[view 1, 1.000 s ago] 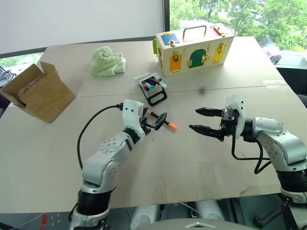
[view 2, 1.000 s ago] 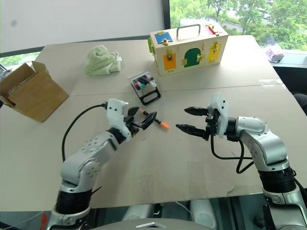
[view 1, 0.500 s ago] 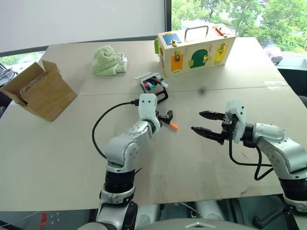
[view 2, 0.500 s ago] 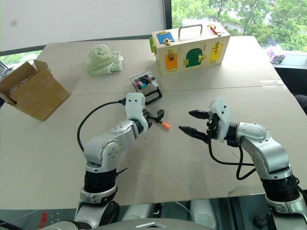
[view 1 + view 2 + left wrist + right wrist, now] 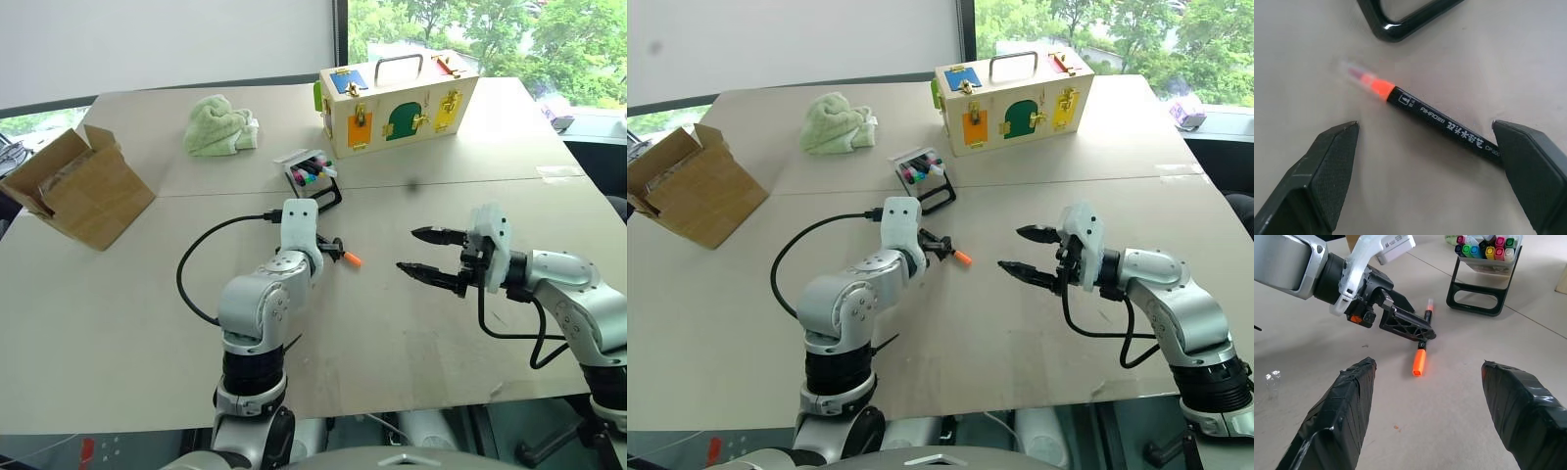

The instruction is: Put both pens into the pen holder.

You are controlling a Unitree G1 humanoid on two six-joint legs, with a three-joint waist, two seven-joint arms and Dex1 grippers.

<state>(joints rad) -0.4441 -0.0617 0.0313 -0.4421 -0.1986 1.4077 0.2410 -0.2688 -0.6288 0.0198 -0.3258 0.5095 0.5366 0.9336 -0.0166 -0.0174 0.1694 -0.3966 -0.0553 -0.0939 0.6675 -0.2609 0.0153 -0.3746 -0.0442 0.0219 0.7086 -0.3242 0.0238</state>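
The right gripper (image 5: 423,252) hangs over the pale desk (image 5: 411,333), jaws wide and empty. Just beyond, the left gripper (image 5: 1425,152) straddles the slim black orange-ended pen (image 5: 1442,128) lying flat, jaws wide. The pickup is in hand; closing squarely on the barrel comes next. Farther off stands the small black loop-handled pen holder (image 5: 315,193).
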